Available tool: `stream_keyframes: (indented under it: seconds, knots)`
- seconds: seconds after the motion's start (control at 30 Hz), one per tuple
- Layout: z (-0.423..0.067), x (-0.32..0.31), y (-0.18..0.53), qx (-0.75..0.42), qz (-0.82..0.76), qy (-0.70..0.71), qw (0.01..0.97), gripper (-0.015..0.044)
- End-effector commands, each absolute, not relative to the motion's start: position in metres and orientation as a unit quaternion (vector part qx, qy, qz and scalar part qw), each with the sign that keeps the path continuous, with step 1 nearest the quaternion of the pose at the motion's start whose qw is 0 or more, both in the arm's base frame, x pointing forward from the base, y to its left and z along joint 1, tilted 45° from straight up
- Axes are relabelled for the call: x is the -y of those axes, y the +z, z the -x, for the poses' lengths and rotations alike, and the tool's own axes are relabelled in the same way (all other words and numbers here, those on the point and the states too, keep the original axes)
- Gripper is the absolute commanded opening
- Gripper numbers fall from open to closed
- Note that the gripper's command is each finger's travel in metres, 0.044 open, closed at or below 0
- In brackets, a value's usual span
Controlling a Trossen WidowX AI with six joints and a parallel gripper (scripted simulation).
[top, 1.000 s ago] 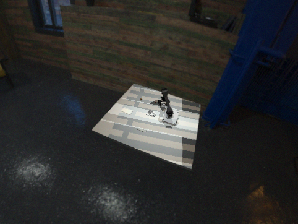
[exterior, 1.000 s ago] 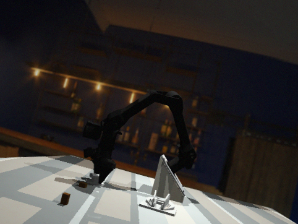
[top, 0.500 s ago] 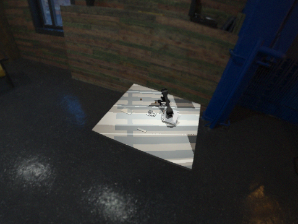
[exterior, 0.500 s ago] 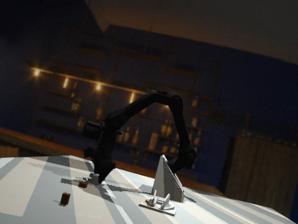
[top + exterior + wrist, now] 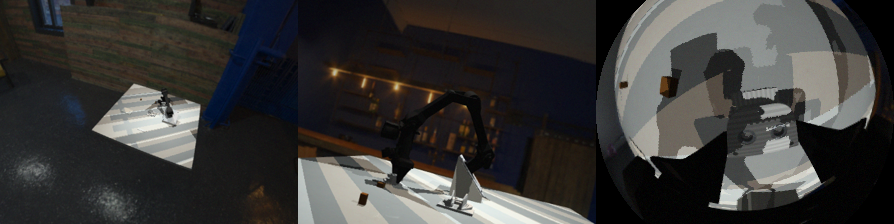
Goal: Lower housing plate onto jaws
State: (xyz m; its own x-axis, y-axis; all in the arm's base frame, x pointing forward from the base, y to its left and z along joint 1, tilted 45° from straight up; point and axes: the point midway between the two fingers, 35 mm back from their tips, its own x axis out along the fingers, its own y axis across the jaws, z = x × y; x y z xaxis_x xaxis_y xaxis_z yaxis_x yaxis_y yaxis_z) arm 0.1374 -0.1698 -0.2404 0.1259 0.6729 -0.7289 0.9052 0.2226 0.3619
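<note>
The housing plate (image 5: 762,135) (image 5: 391,178) is grey and ribbed, with two round holes. It is between the fingers of my gripper (image 5: 762,127) (image 5: 397,181), which is shut on it, with the fingers wide apart. In the exterior view both are low at the table top; whether the plate touches the table cannot be told. The pale base (image 5: 456,209) (image 5: 151,113) with two upright jaws, a left one (image 5: 451,198) and a right one (image 5: 465,202), stands apart from the gripper, to its right in the exterior view. The pins are too small to make out.
An orange-brown block (image 5: 363,198) (image 5: 669,86) stands near the gripper, and another (image 5: 380,184) lies closer to it in the exterior view. A tall pale panel (image 5: 462,182) stands behind the jaw base, beside the arm's foot. A flat pale piece (image 5: 127,111) lies at the table's left.
</note>
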Motion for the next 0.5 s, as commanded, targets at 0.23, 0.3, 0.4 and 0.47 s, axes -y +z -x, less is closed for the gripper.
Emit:
stream_keyframes:
  seconds: [0.23, 0.3, 0.4, 0.47]
  knots:
    - [-0.135, 0.189, -0.222, -0.647, -0.61, -0.133, 0.438, 0.0351]
    - [-0.134, 0.193, -0.217, -0.647, -0.61, -0.133, 0.437, 0.0351]
    - [-0.133, 0.2, -0.21, -0.647, -0.61, -0.134, 0.437, 0.0351]
    - [-0.132, 0.204, -0.206, -0.647, -0.61, -0.134, 0.437, 0.0351]
